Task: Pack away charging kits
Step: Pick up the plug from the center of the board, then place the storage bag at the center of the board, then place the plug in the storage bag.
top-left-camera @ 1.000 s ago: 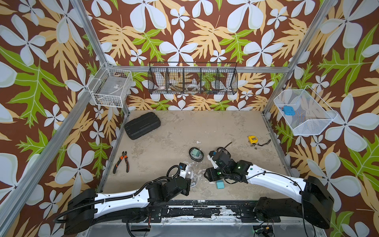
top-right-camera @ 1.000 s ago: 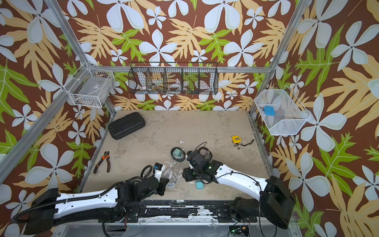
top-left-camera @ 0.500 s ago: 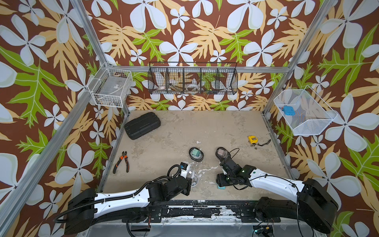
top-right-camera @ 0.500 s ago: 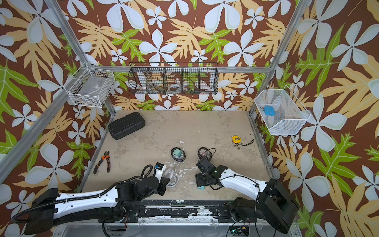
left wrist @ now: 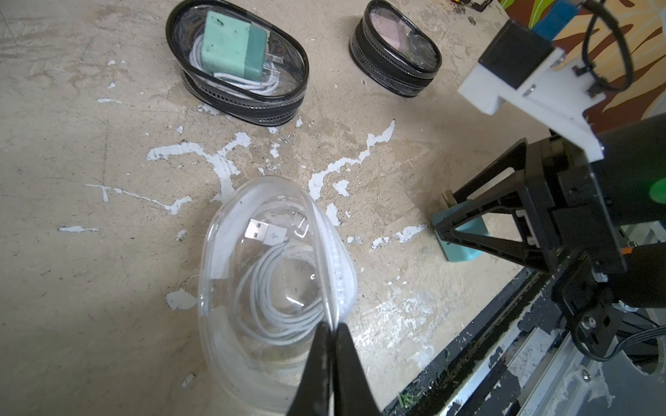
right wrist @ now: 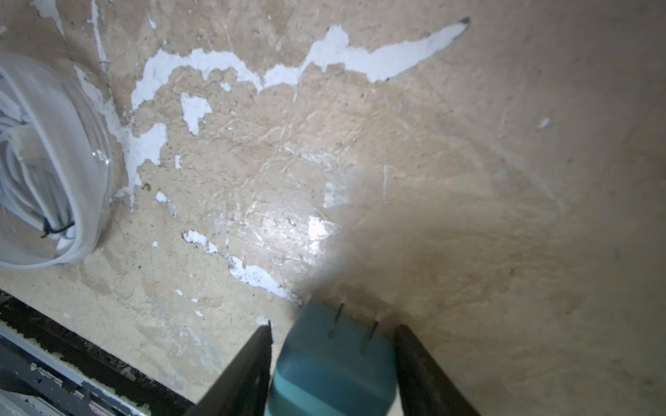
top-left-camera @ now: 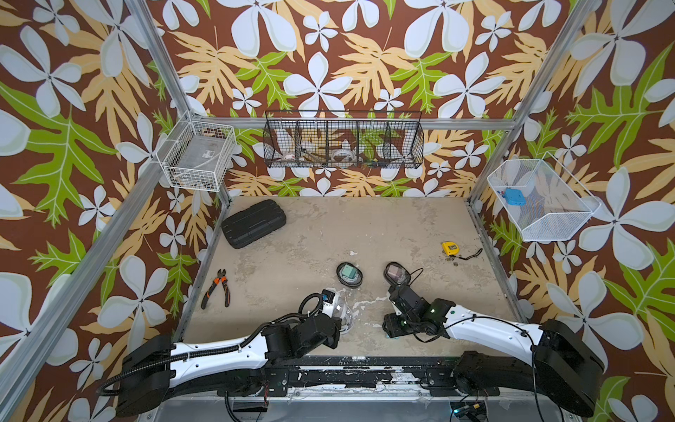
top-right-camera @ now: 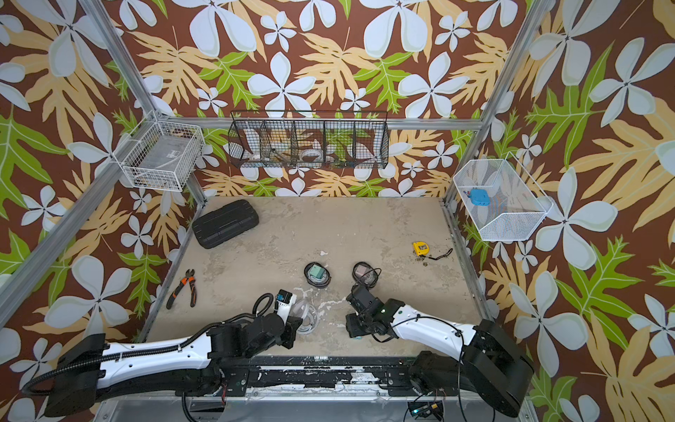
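Right gripper (right wrist: 335,327) straddles teal plug (right wrist: 324,374) at near edge of table (right wrist: 468,144)
Top views hide it; my right wrist view shows jaws hugging it, grip I cannot tell. Left gripper (left wrist: 333,326) pinches clear pouch (left wrist: 259,273) rim, just left

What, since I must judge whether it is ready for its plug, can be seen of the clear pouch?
The clear pouch is an oval case of transparent plastic with a white zipper round its rim. It lies on the table near the front edge, apparently open. Inside is a coiled white cable with a USB end, bound by a black tie; no plug. The left gripper pinches its rim, jaws shut.
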{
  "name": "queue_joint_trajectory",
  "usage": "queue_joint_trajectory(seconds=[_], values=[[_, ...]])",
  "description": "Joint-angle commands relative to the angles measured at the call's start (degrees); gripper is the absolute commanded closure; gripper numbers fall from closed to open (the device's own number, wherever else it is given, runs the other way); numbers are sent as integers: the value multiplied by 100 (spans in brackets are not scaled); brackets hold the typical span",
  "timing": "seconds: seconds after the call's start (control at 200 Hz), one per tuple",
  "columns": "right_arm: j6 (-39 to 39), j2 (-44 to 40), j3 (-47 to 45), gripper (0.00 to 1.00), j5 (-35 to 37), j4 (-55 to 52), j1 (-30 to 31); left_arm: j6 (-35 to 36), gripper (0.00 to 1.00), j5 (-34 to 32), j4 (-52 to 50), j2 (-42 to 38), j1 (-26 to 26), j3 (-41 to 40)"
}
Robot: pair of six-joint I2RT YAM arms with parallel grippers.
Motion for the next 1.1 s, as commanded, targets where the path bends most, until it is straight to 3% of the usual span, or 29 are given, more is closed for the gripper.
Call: queue_joint_trajectory(seconds=[0.0, 0.09, 0.185, 0.565, 1.096], values=[[71, 70, 23, 59, -9, -319, 18, -55, 100, -68, -5, -26, 8, -36], [-23, 95, 206, 72, 108, -443, 18, -63, 100, -52, -38, -19, 15, -28], [-99, 61, 487, 80, 203, -535, 26, -81, 100, 61, 0, -24, 32, -37], [-178, 839, 1781, 82, -917, 378, 34, -226, 100, 1075, 407, -62, 446, -13], [-37, 2104, 2078, 81, -1175, 1246, 518, -870, 100, 1222, 1355, -219, 656, -476]])
